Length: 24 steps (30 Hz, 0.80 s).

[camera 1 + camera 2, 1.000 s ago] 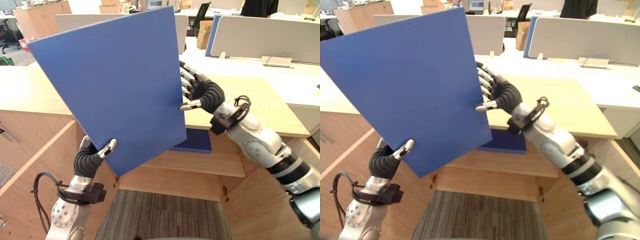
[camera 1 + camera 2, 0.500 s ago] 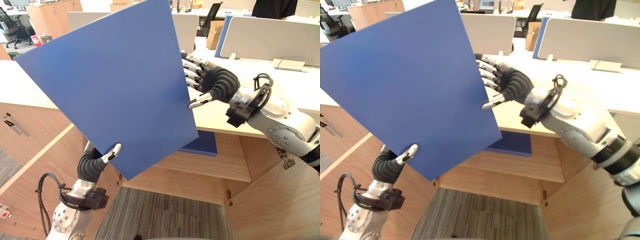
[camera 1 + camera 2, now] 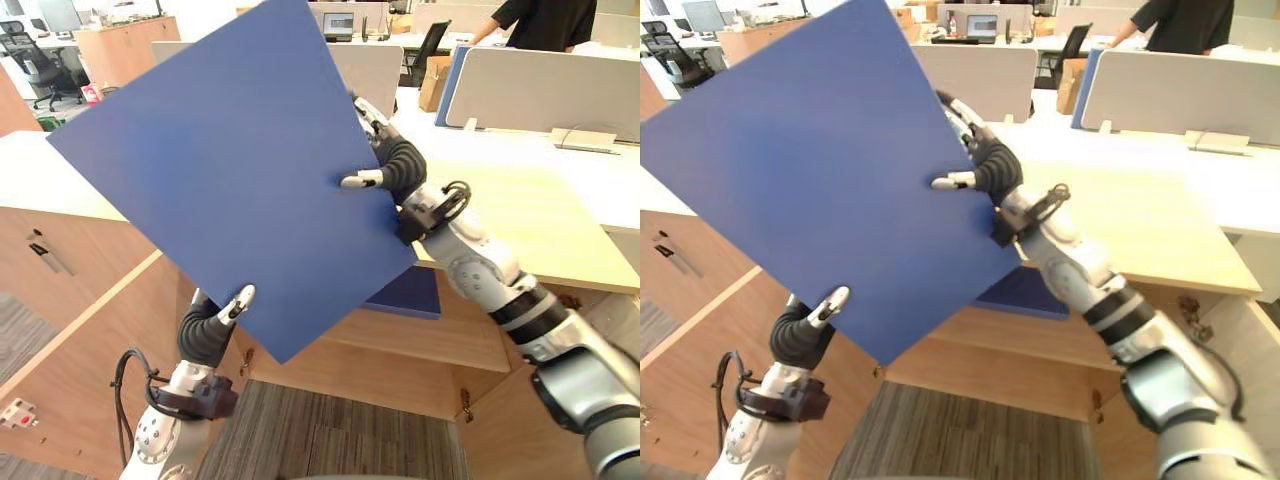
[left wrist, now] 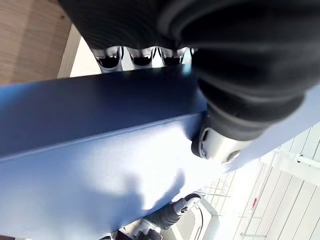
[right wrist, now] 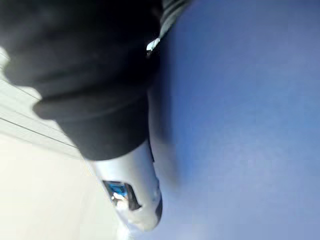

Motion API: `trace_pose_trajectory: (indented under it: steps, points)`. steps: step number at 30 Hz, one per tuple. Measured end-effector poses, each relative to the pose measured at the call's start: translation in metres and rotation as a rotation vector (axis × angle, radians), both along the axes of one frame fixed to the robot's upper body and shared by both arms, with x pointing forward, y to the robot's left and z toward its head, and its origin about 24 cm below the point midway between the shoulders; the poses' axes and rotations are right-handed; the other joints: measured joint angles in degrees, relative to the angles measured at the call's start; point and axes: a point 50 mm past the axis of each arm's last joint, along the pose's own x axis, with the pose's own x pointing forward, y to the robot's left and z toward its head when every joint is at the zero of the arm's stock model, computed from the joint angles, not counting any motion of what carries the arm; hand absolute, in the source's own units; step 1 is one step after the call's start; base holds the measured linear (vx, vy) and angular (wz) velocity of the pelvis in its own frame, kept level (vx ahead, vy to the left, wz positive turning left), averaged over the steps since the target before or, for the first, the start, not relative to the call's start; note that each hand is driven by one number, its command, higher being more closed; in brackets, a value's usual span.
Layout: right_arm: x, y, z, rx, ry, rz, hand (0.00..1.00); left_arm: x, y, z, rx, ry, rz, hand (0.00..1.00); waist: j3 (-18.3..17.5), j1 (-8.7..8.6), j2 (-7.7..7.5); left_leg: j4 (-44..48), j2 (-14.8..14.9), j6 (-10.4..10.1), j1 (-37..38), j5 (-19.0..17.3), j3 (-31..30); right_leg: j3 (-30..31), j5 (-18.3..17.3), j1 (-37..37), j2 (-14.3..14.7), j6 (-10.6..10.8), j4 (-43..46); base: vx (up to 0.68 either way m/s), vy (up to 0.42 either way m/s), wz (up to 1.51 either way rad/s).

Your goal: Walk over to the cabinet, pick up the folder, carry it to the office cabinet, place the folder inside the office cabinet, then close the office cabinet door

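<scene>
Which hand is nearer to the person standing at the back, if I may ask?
Right. The right hand is open around the folder's upper far edge, toward the person; the left hand pinches its lowest corner, close to the robot.

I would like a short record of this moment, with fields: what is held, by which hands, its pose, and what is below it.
Held thing: large flat blue folder, in the air
Pose: tilted, one corner pointing down
Left hand: pinches the lower edge, thumb on the front
Right hand: open around the right edge, thumb on the front
Below: light wooden cabinet, open, with a dark blue folder lying on its shelf
</scene>
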Motion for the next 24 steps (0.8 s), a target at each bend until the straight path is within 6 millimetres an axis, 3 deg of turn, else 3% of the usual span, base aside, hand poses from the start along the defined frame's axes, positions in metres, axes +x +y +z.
trace_pose_trajectory:
  steps: [10, 11, 15, 19, 24]
  points:
    - [0.010, 0.011, -0.024, -0.087, 0.025, -0.101, 0.00, 0.002, 0.004, -0.001, -0.010, 0.019, 0.060, 1.00, -0.1, -0.16, 0.29, -0.3, -0.1, 0.1, -0.1, 0.5, -0.9, -1.2, -0.1, 0.5, -0.2, -0.2, 0.0, -0.01, -0.001, 0.05]
    - [0.010, 0.013, -0.027, -0.098, 0.028, -0.110, 1.00, 0.002, 0.005, -0.001, -0.002, 0.019, 0.073, 1.00, -0.1, -0.16, 0.30, -0.3, -0.1, 0.1, -0.1, 0.6, -1.0, -1.2, -0.1, 0.5, -0.2, -0.2, 0.0, 0.00, 0.000, 0.00]
    - [0.008, 0.019, -0.041, -0.172, 0.056, -0.083, 1.00, 0.003, 0.010, 0.000, 0.000, 0.013, 0.115, 1.00, -0.1, -0.32, 0.31, -0.3, -0.2, 0.1, -0.2, 0.6, -1.2, -1.3, -0.1, 0.5, -0.2, -0.2, -0.1, -0.01, 0.001, 0.02]
    - [0.002, 0.004, -0.069, -0.334, 0.176, 0.007, 1.00, 0.002, 0.012, 0.001, 0.098, -0.003, 0.129, 1.00, -0.1, -0.33, 0.20, -0.3, -0.3, 0.2, -0.6, 0.9, -2.8, -2.9, -0.1, 1.2, -0.3, -0.2, -0.3, -0.02, -0.005, 0.18]
    - [-0.008, -0.014, -0.070, -0.393, 0.234, 0.076, 1.00, 0.001, 0.012, 0.002, 0.166, -0.022, 0.107, 1.00, -0.2, -0.13, 0.10, -0.3, -0.1, 0.0, -1.1, 1.2, -3.4, -3.5, 0.0, 1.2, 0.1, 0.0, -0.6, -0.01, -0.003, 0.08]
